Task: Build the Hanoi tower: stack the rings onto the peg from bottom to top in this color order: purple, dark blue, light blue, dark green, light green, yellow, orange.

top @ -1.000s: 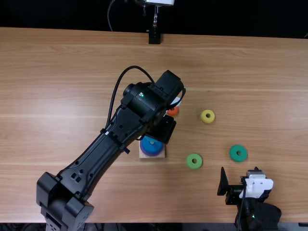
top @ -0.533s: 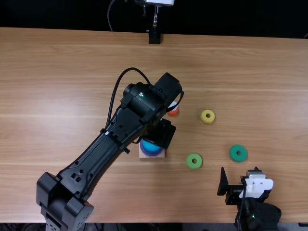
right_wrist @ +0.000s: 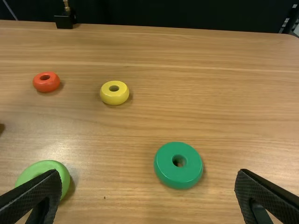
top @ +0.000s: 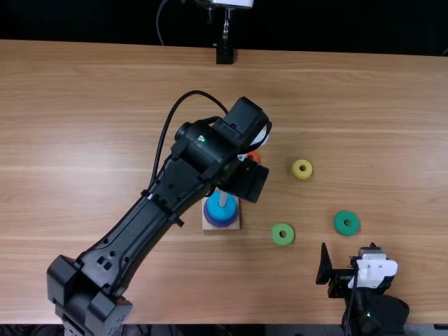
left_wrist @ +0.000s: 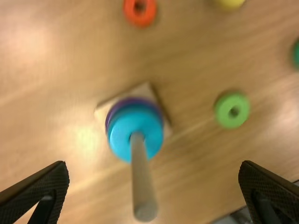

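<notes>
My left gripper is above and to the right of the wooden base; in the left wrist view the same gripper stands open over the peg, nothing between its fingers. Around the peg, the light blue ring lies above a darker blue edge and the purple ring. Loose on the table are the orange ring, yellow ring, light green ring and dark green ring. My right gripper is open near the front edge; its wrist view shows this gripper holding nothing.
The left arm's black links stretch diagonally over the table from the front left and partly cover the orange ring from above. A black stand is at the far edge.
My left gripper has shifted a little to the right, after a slight dip toward the front. More of the light blue ring and the peg is uncovered. The right arm and loose rings have stayed still.
</notes>
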### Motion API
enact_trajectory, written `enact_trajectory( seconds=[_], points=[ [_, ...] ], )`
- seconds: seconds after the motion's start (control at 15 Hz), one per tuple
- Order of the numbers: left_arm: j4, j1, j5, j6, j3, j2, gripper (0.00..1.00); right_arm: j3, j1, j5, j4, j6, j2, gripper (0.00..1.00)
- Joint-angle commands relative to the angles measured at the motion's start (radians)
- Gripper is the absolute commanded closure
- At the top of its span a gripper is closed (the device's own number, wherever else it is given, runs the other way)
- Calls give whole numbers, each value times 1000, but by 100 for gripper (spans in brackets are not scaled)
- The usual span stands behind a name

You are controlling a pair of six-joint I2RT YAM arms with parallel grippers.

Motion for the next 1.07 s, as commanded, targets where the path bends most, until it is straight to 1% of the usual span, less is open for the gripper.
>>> enact_trajectory(
  seconds=[0.0,0.07,0.13,0.27,0.4,0.47,0.53,0.67,0.8,0.87,1.0],
  points=[
    [56,29,6,-11,12,-81,0,-119,-12,9,-64,2,-7,0],
    [121,35,6,-12,-16,-109,0,-119,-12,9,-64,0,-7,0],
    [187,44,6,-25,-59,-137,0,-119,-12,9,-64,2,-7,0],
    [290,101,6,-62,-163,-204,0,-119,-12,9,-62,2,-7,0],
    [382,153,1,-68,-270,-287,0,-119,-12,9,-62,2,-7,0],
    [404,187,-10,-66,-310,-330,0,-119,-12,9,-62,2,-7,0],
    [413,217,-16,-66,-356,-367,0,-119,-12,9,-62,2,-7,0],
    [426,275,-17,-58,-444,-433,0,-119,-12,9,-64,2,-7,0],
    [436,340,-34,-53,-513,-491,0,-119,-12,9,-62,0,-7,0],
    [458,369,-36,-46,-553,-529,0,-119,-12,9,-62,2,-7,0],
    [552,418,-40,12,-657,-598,0,-119,-12,9,-64,0,-7,0]
  ],
)
